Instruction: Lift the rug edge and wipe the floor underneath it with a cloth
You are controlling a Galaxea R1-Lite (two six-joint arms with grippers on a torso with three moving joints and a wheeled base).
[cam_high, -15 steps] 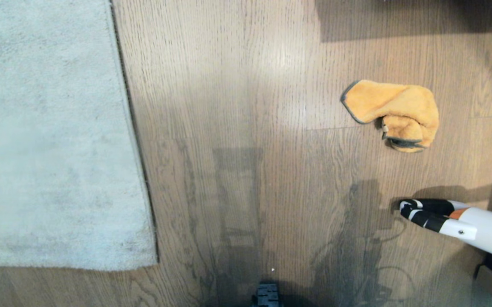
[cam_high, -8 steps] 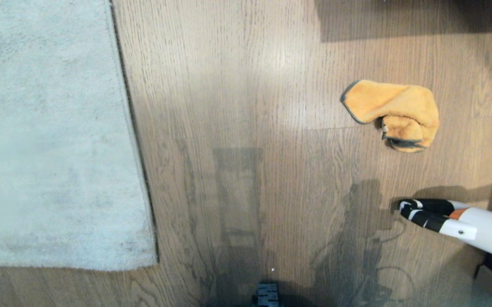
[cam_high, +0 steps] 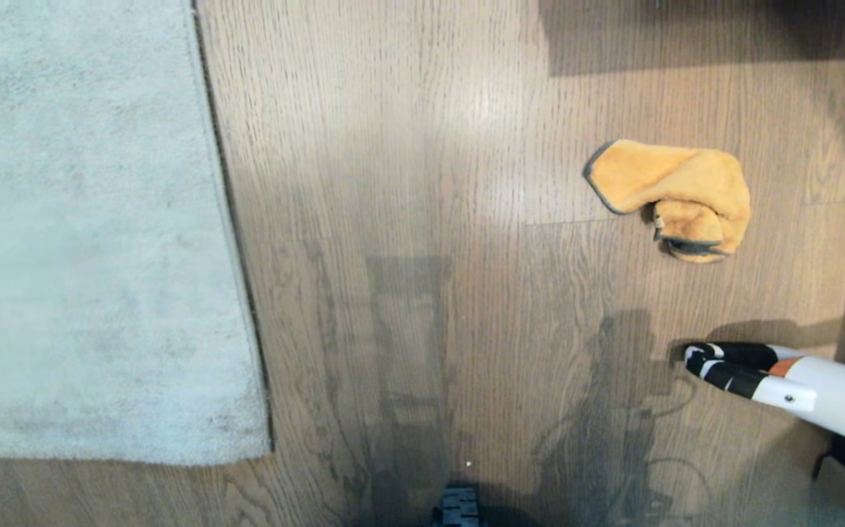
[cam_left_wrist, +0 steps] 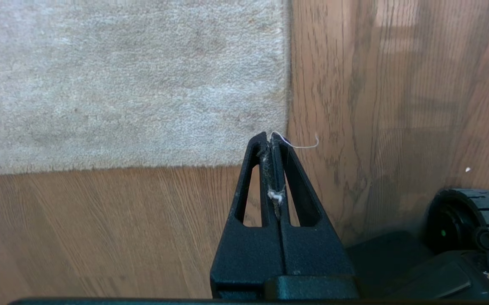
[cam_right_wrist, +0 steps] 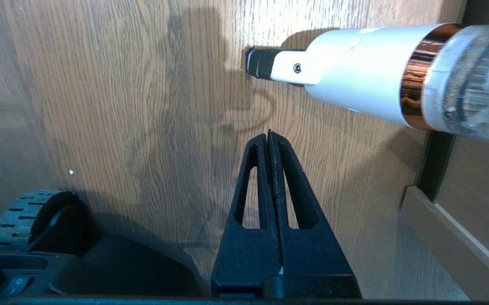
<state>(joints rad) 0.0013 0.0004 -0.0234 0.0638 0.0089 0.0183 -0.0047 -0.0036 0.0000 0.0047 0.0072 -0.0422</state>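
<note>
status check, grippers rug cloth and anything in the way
Left gripper shut, empty, above the pale grey rug corner. Right gripper shut, empty. Orange fuzzy cloth untouched on floor. White handheld vacuum lying near cloth.

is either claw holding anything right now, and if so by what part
Nothing is held. The left claw and right claw are both shut on nothing, with only lint stuck to the left. The cloth lies untouched on the floor.
</note>
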